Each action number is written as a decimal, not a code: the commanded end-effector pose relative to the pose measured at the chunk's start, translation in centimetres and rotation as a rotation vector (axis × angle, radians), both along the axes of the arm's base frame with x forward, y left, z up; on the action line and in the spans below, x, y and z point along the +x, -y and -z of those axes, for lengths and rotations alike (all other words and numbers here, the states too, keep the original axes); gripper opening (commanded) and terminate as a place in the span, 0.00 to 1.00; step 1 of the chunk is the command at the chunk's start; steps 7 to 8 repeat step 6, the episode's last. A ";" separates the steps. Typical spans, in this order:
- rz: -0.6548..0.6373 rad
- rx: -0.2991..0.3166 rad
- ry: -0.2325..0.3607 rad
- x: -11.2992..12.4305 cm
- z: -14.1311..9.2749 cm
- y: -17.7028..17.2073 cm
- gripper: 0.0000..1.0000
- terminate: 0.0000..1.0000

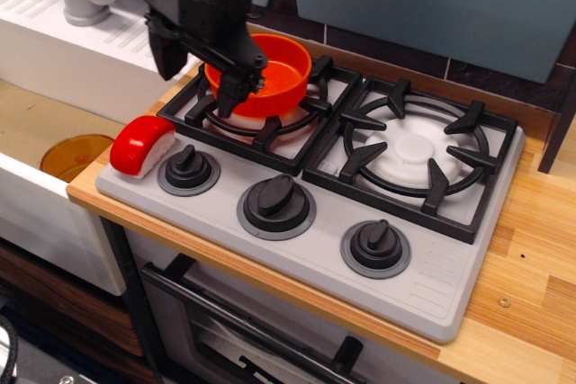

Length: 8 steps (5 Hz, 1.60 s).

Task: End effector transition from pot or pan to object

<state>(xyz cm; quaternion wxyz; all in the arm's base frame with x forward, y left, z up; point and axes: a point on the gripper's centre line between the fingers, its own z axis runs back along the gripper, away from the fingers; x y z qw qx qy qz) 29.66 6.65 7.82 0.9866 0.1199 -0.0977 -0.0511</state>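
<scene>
The gripper [200,74], fingers apart and empty, hangs at the pan's [270,74] nine o'clock edge. The block [142,144] lies untouched at its seven o'clock; the approach looks about halfway.

Even, fairly bright indoor light from above, no harsh shadows. Soft glare on the red block [141,143] top and the pan [261,74] rim. Stove [306,195] and knobs sharp. Arm and hand [200,74] slightly motion-blurred, dark, little detail. Lower left corner dim. No obvious edge distortion.
</scene>
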 end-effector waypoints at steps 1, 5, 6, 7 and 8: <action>0.006 0.026 0.075 0.0 -0.8 -2.0 1.00 0.00; -0.026 0.020 0.087 -2.5 1.9 -4.9 1.00 0.00; -0.023 -0.013 0.085 -2.8 3.4 -5.5 1.00 1.00; -0.023 -0.013 0.085 -2.8 3.4 -5.5 1.00 1.00; -0.023 -0.013 0.085 -2.8 3.4 -5.5 1.00 1.00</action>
